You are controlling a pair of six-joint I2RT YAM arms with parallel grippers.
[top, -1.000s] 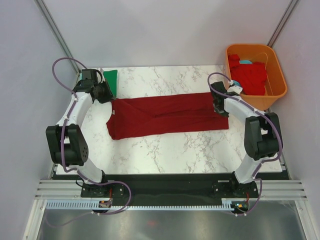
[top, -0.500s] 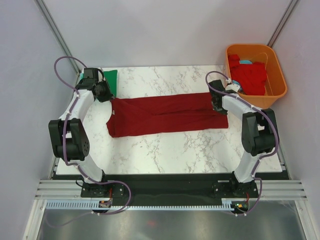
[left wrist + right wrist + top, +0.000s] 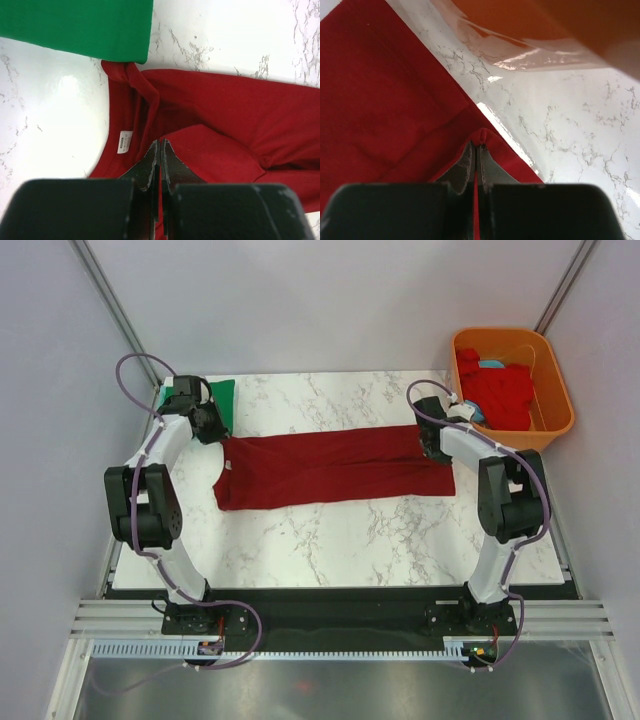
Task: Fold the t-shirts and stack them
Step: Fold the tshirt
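Clamped between the closed fingers of the left gripper (image 3: 160,145) (image 3: 213,428): a raised fold at the collar end of the dark maroon t-shirt (image 3: 330,468), spread flat on the marble table (image 3: 350,530) between both grippers, with a folded green t-shirt (image 3: 75,25) just ahead and left. Pinched likewise in the closed right gripper (image 3: 477,145) (image 3: 432,445): the shirt's hem corner. Ahead and right of that gripper, an orange tub (image 3: 545,440) holding a crumpled brighter red t-shirt (image 3: 498,395) and some light blue cloth (image 3: 492,365) behind it.

Left arm (image 3: 165,445), right arm (image 3: 468,445) stretched forward, left jaws clamped, right jaws clamped
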